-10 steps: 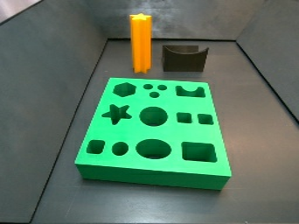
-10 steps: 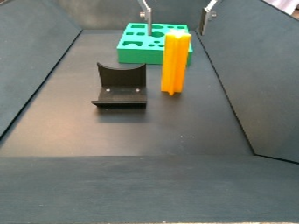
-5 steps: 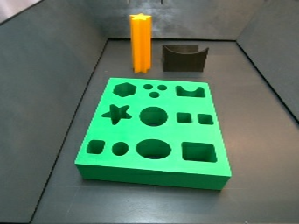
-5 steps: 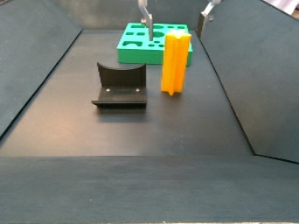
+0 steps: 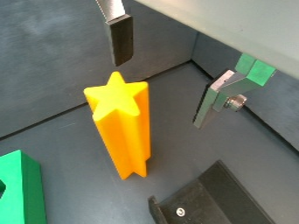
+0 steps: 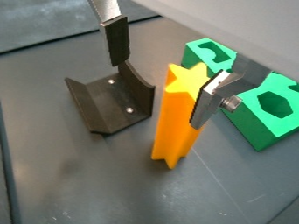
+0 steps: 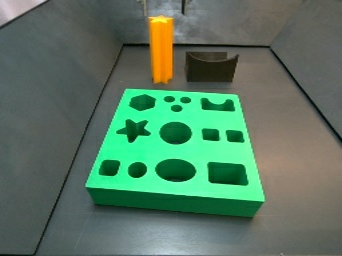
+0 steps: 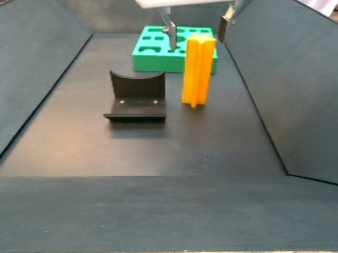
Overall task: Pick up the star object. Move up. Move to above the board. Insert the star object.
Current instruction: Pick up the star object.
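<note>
Hovering over the far end of the floor, my gripper (image 5: 163, 68) is spread wide and holds nothing. Going left to right in a wrist view: one finger (image 5: 121, 39), then the star object (image 5: 121, 131) standing upright just below the gap, then the second finger (image 5: 214, 98). Its long axis points straight up at me, so I judge a plain descent would bring one finger down on it. The fixture (image 7: 210, 66) stands beside it, the board (image 7: 174, 150) nearer the camera.
</note>
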Available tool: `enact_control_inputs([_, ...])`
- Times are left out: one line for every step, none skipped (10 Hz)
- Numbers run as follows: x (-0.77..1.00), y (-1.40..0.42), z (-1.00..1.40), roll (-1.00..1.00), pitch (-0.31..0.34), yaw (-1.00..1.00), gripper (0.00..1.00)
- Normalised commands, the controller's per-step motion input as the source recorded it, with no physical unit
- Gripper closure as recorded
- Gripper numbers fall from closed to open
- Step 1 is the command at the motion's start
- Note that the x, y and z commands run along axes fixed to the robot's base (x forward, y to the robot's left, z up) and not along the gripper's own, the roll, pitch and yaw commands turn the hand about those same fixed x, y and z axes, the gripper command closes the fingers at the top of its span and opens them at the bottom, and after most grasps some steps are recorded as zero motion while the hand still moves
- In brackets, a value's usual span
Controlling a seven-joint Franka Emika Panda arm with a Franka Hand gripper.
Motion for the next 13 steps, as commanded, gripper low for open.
enact_control_inputs([-0.33, -0.43, -0.19, 0.08, -0.09, 0.18, 0.0])
enact_control_inputs([-0.29, -0.42, -0.15, 0.07, -0.096, 0.19, 0.0])
enact_control_inputs([-0.1, -0.32, -0.12, 0.04, -0.093, 0.16, 0.0])
enact_control_inputs([0.0, -0.16, -0.21, 0.02, -0.083, 0.13, 0.0])
enact_control_inputs([-0.04, -0.09, -0.39, 0.06, -0.12, 0.13, 0.0])
enact_control_inputs([0.0, -0.03, -0.45, 0.07, -0.116, 0.25, 0.0])
enact_control_inputs([0.0, 0.0, -0.44, 0.08, -0.104, 0.34, 0.0])
enact_control_inputs([0.0, 0.0, -0.39, 0.03, -0.099, 0.31, 0.0])
enact_control_inputs([-0.01, 0.0, -0.32, 0.0, -0.093, 0.29, 0.0])
enact_control_inputs([0.0, 0.0, -0.23, 0.0, -0.066, 0.28, 0.0])
enact_control_inputs([0.0, 0.0, -0.11, 0.0, -0.031, 0.2, 0.0])
enact_control_inputs([0.0, 0.05, -0.08, 0.0, -0.02, 0.15, 0.0])
enact_control_inputs([0.0, 0.11, -0.05, -0.01, -0.006, 0.11, 0.0])
